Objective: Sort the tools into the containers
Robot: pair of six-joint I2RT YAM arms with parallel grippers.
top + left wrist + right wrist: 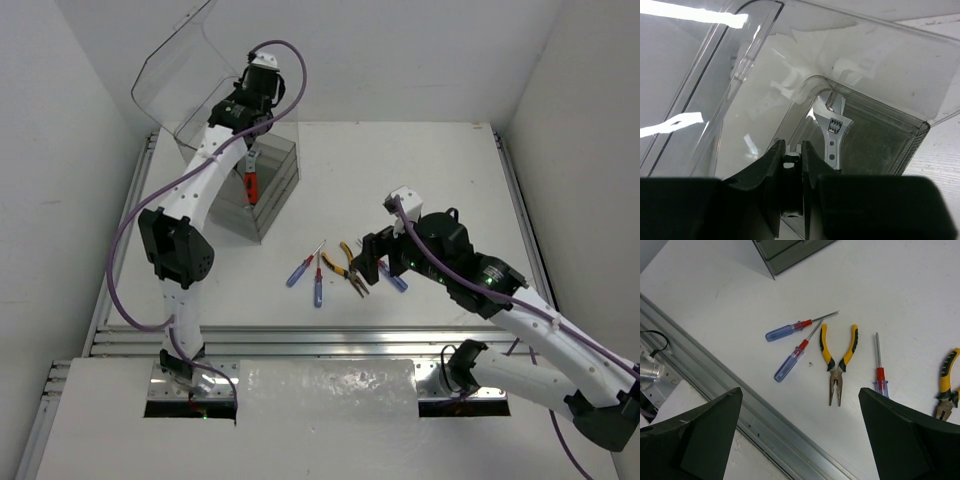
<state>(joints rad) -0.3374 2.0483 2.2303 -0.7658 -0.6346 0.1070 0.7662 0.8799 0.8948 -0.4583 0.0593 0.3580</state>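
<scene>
The container (268, 200), a smoky clear box of stacked trays, stands at the back left with its lid (180, 70) raised. A red-handled silver adjustable wrench (834, 135) lies in its top tray, the red handle (250, 187) showing from above. My left gripper (791, 146) hangs over that tray (252, 147), jaws close together. My right gripper (800, 390) stands wide open above the table (372, 264). Below it lie two blue screwdrivers (785, 331) (789, 364), yellow-handled pliers (840, 360), a third screwdriver (880, 374) and second pliers (947, 385).
An aluminium rail (765, 425) runs along the table's near edge (300, 342). A clear plastic sheet (330, 385) lies in front of it between the arm bases. White walls close in the table on the left, back and right.
</scene>
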